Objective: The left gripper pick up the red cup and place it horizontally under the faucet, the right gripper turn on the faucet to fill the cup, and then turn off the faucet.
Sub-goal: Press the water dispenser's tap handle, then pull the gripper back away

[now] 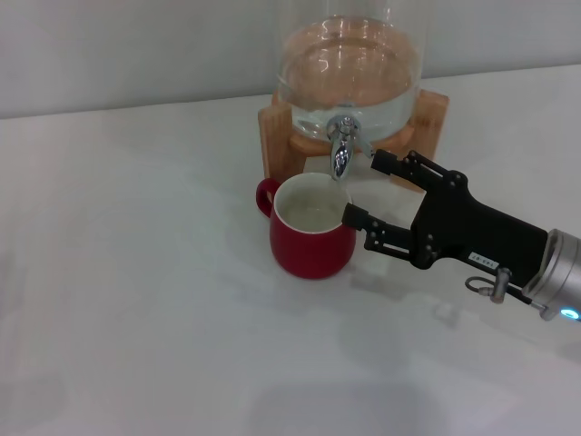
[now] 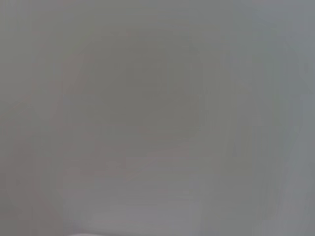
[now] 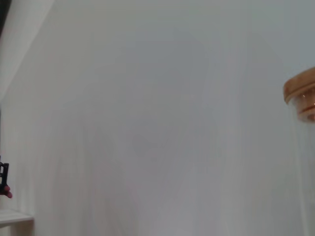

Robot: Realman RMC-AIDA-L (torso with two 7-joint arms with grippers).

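Just beside the faucet [image 1: 341,150], the right gripper [image 1: 368,189] hangs with jaws spread, near the red cup [image 1: 310,229].

red cup [image 1: 310,238] upright under chrome faucet [image 1: 340,145], handle left

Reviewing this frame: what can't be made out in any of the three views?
- Left hand: in no view; the left wrist view shows only blank grey.
- Glass dispenser: its top is cut off by the head view's upper edge.
- Water flow from the faucet into the red cup: too fine to tell, head view.
- Right hand: open beside the cup; its arm runs off the head view's right edge.
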